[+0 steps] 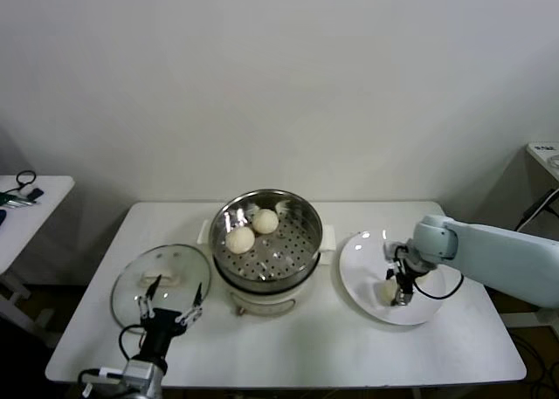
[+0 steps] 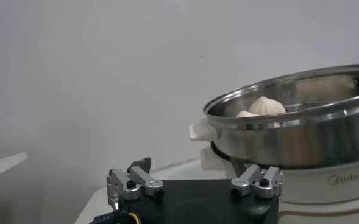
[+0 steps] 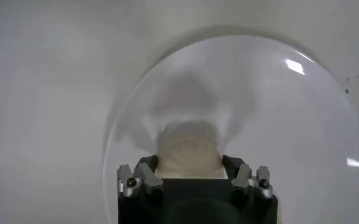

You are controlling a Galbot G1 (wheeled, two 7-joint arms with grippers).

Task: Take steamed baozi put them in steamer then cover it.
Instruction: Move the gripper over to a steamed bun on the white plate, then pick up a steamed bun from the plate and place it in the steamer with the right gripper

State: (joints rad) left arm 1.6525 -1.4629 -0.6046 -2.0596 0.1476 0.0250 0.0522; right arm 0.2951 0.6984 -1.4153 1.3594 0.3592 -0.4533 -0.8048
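While the left gripper [image 1: 168, 313] hangs spread and empty at the table's [image 1: 288, 347] near edge, the cover [image 1: 160, 281] lies flat just beyond it.
Right gripper [image 1: 399, 292]: down on the white plate [image 1: 362, 268], jaws closing around one steamed baozi [image 3: 189, 152]. Steamer [image 1: 266, 242]: mid-table between cover and plate, uncovered, two baozi [image 1: 253, 229] on its perforated tray.
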